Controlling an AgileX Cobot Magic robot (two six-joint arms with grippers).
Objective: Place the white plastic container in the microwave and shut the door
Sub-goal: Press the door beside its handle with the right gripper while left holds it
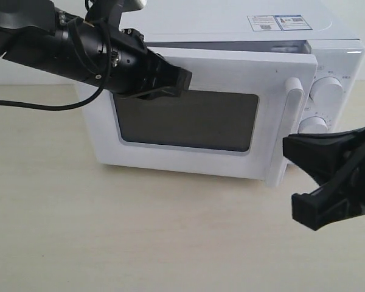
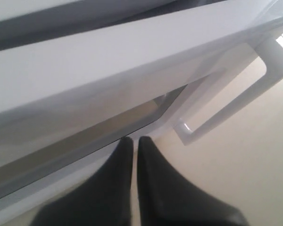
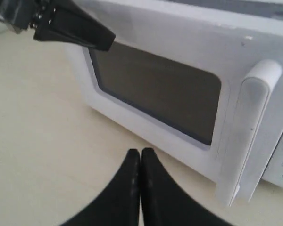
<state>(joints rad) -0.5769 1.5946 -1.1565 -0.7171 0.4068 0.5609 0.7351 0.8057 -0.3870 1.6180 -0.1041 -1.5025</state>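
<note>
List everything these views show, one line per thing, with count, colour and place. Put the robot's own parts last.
microwave: one, white, on the table
door: one, white, on the microwave's front, slightly ajar
window: one, dark, set in the door
handle: one, white, upright on the door's right edge
dials: two, white, right of the handle
stickers: two, white with blue print, on the microwave's top
table: one, light beige, under the microwave
white plastic container: none in view
cable: one, black, hanging from the left arm
left gripper: one, black, shut, at the door's upper left corner
right gripper: one, black, shut, before the microwave's right side
</note>
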